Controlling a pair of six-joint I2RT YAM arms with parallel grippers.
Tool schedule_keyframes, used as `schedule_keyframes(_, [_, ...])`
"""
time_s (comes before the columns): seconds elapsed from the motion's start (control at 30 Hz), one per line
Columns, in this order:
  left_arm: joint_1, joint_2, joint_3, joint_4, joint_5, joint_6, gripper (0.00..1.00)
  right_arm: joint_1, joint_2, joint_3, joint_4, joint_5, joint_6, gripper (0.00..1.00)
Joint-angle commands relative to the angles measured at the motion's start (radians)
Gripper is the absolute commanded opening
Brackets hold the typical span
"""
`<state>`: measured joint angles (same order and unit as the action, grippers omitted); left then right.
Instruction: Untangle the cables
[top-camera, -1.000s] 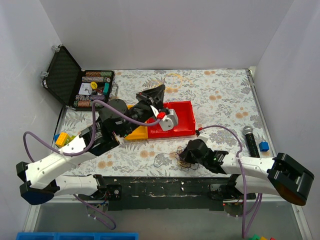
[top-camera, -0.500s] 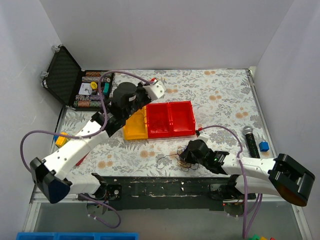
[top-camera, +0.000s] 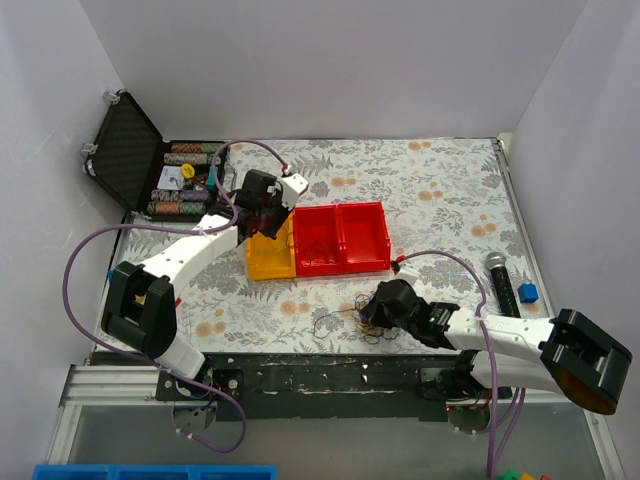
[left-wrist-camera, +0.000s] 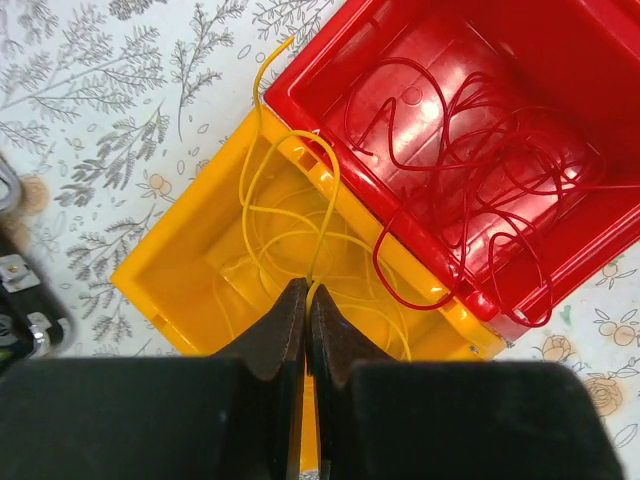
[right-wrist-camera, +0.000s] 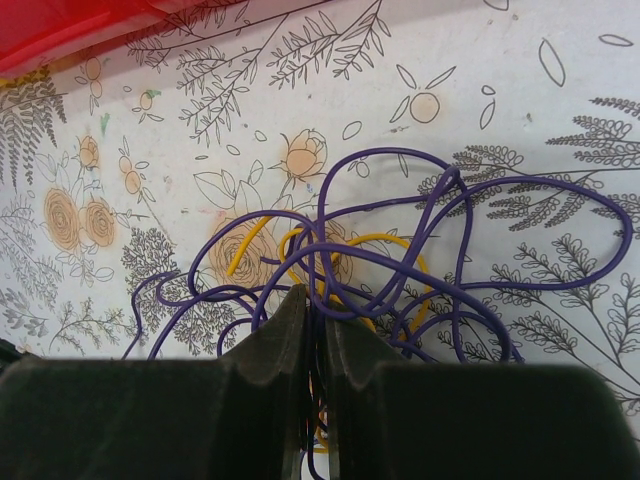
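left gripper clamped on a yellow wire hanging into the yellow bin; red wires lie in the red bin at its 2 o'clock. right gripper pinches the purple wires tangled on the table, 6 o'clock of the red bin.

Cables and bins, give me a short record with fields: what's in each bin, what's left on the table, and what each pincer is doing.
yellow bin: yellow wire looped inside
red bin: red wires inside
table: tangle of purple wires with some yellow
left pincer: shut on yellow wire, above yellow bin
right pincer: shut at tangle; strand gripped unclear
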<state>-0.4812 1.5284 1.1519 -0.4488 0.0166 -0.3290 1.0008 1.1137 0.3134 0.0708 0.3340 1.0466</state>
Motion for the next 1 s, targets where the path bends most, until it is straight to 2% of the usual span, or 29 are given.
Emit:
schedule_keyframes(0.0, [0.033,0.004,-0.015,0.024,0.052,-0.071,0.0,0.001,0.003,-0.02,-0.121,0.013,-0.017,0.15])
schedule_keyframes(0.33, [0.052,0.006,-0.113,0.082,0.026,-0.119,0.0,0.001,0.008,-0.016,-0.124,0.011,-0.019,0.15])
schedule_keyframes(0.4, [0.052,0.006,-0.129,0.088,0.029,-0.125,0.02,0.001,0.011,-0.017,-0.12,0.01,-0.019,0.15])
schedule_keyframes(0.5, [0.052,0.013,-0.127,0.09,0.037,-0.13,0.23,0.002,0.02,-0.01,-0.12,0.005,-0.02,0.15])
schedule_keyframes(0.53, [0.052,0.01,-0.123,0.087,0.042,-0.13,0.26,0.001,0.023,-0.008,-0.123,0.007,-0.02,0.15])
schedule_keyframes(0.67, [0.052,-0.008,-0.046,0.067,0.078,-0.108,0.52,0.002,0.018,0.0,-0.131,0.005,-0.023,0.15])
schedule_keyframes(0.73, [0.052,-0.028,0.004,0.049,0.101,-0.087,0.6,0.001,0.011,0.004,-0.137,0.003,-0.025,0.15])
schedule_keyframes(0.83, [0.052,-0.051,0.109,-0.017,0.15,-0.05,0.71,0.001,-0.002,0.013,-0.146,0.007,-0.034,0.15])
schedule_keyframes(0.97, [0.052,-0.092,0.215,-0.132,0.242,0.011,0.74,0.001,-0.023,0.036,-0.146,0.011,-0.06,0.15])
